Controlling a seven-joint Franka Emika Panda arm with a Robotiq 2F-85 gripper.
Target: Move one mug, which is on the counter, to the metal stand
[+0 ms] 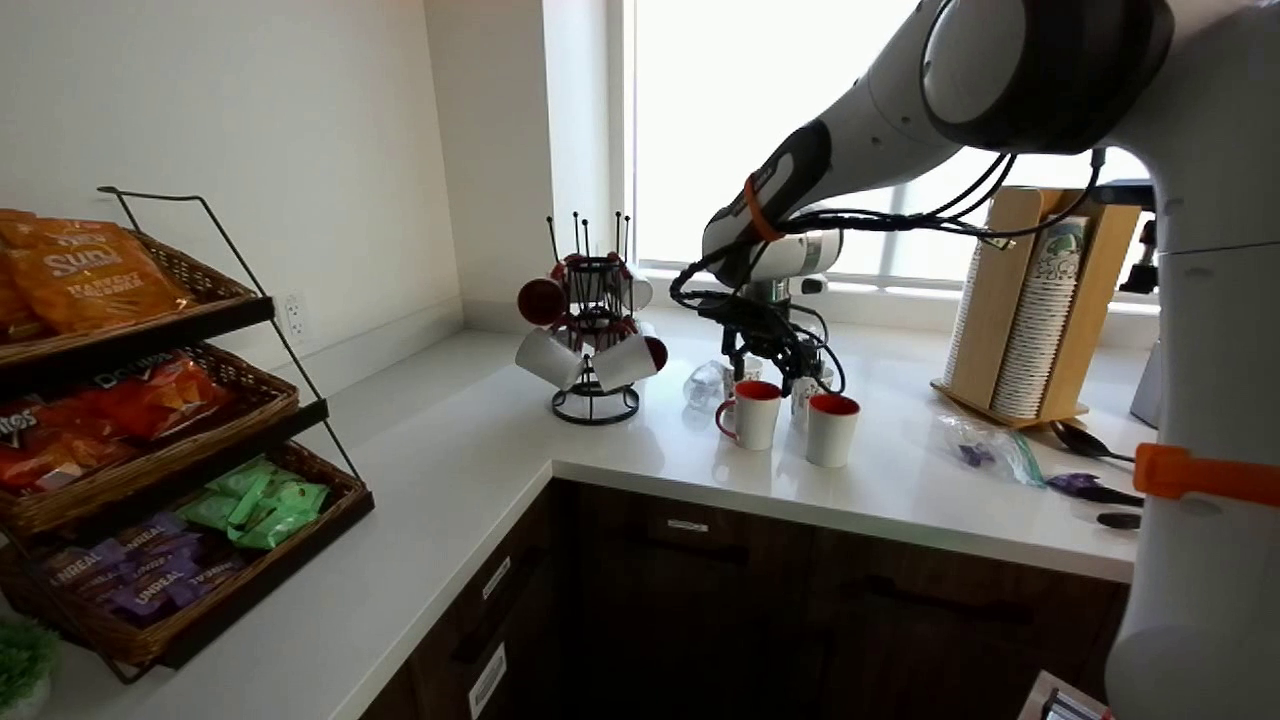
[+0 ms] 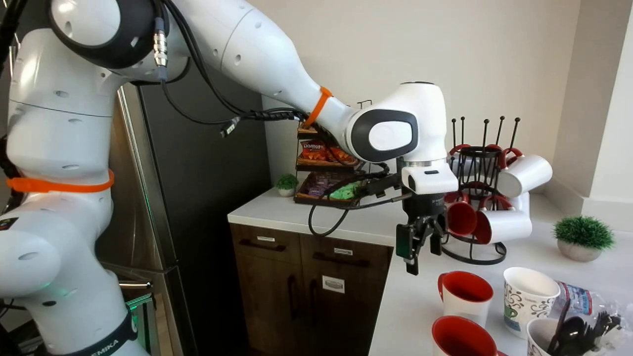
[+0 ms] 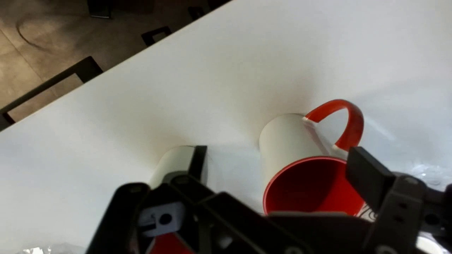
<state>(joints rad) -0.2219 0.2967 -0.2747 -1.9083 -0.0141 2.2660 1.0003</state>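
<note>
The black fingers (image 3: 370,176) of the gripper (image 3: 280,159) are spread wide, pinching nothing, above a white counter (image 3: 219,88). In the wrist view a white mug (image 3: 287,146) with a red inside shows between them, standing upright; of the two loose mugs it is the nearer to the metal stand (image 2: 481,152), its red handle (image 3: 355,125) pointing roughly toward that stand. The step in hand seems to be lining up a grasp. The fingertip on the stand's side overlaps the rim by the handle; from this angle it is hard to tell whether it is over the mug or outside it, so centring before lowering would be wise. A good grip would take the body squarely and leave the handle free, since the hung mugs (image 2: 524,175) on the stand hang by theirs. The finger farther from the stand should come down without nudging the second mug (image 1: 830,445), also on the side away from the stand. A patterned paper cup (image 2: 526,299), about as far from the stand as the first mug, leaves little room for drifting sideways. After that, a straight lift would suit, before the handle is offered to a hook with room.
</note>
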